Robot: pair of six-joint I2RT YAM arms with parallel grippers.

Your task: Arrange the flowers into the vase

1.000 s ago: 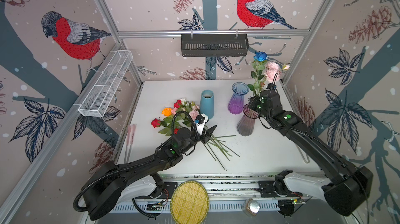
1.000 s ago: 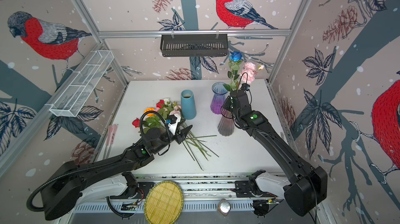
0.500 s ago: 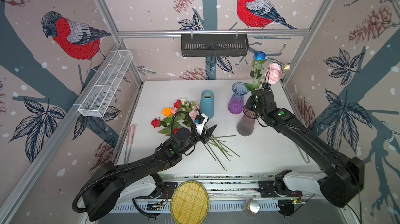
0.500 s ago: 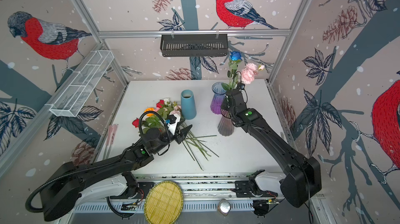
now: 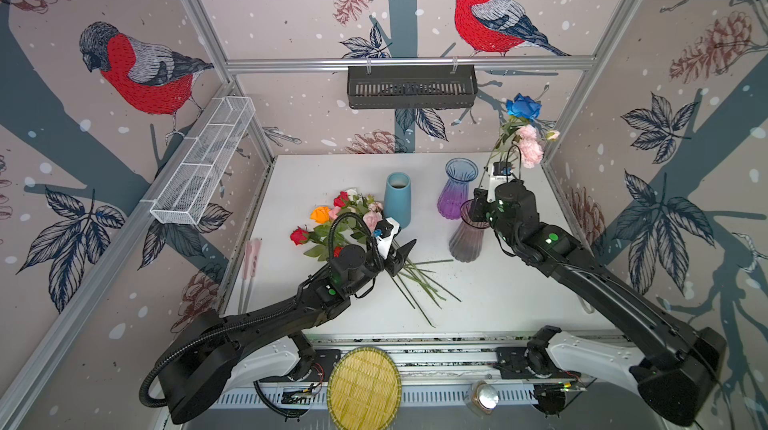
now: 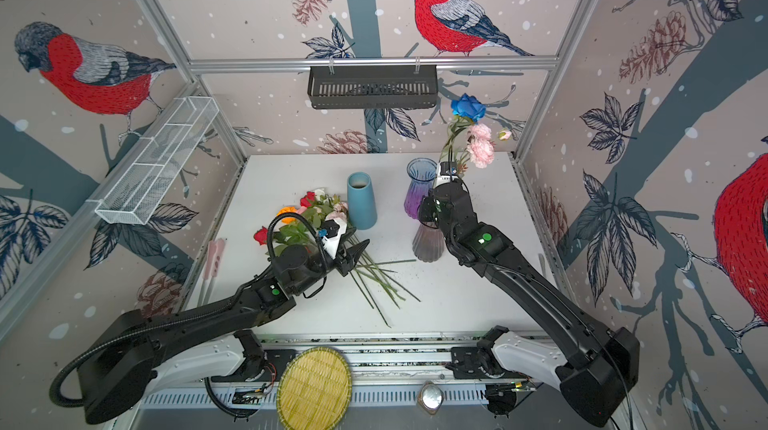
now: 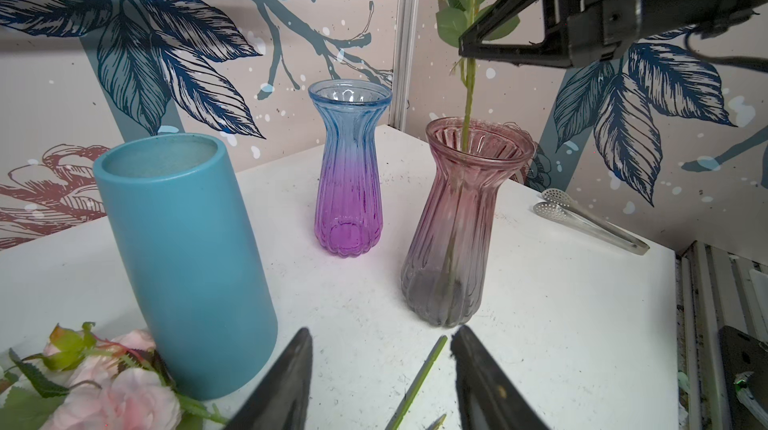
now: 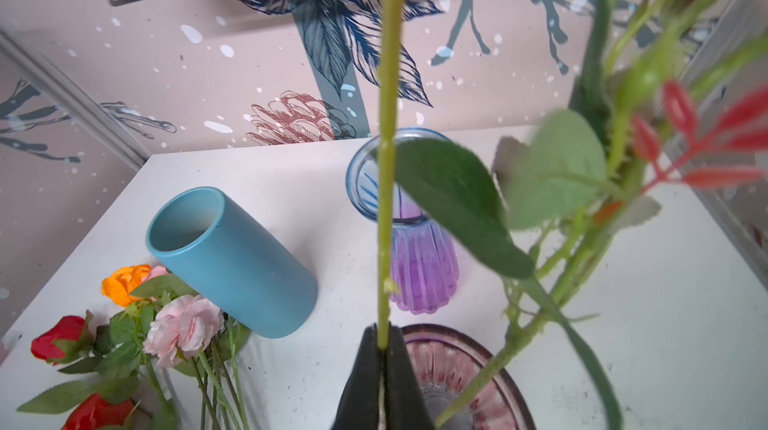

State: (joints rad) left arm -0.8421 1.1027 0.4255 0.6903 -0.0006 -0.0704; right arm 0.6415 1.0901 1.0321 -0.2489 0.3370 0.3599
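Most of the flowers (image 5: 345, 215) (image 6: 307, 215) lie in a heap on the white table, stems pointing to the front. A blue rose (image 5: 523, 106) (image 6: 467, 106) and a pink carnation (image 5: 530, 145) rise from the pink-grey glass vase (image 5: 467, 240) (image 7: 457, 232) (image 8: 457, 365). Just above that vase's mouth, my right gripper (image 8: 383, 330) (image 5: 478, 207) is shut on a green stem (image 8: 386, 157); which bloom it carries I cannot tell. My left gripper (image 7: 382, 332) (image 5: 405, 255) hovers open over the heap's stems, holding nothing.
A blue ceramic vase (image 5: 397, 203) and a blue-purple glass vase (image 5: 457, 191) stand behind the heap. Metal tongs (image 7: 590, 222) lie at the right table edge, pink tongs (image 5: 251, 255) at the left. Black basket (image 5: 411, 84) on the back wall, white wire basket (image 5: 203, 161) on the left.
The right gripper has shifted slightly left over the vase mouth and its jaws have closed on the stem. The left arm has not moved.
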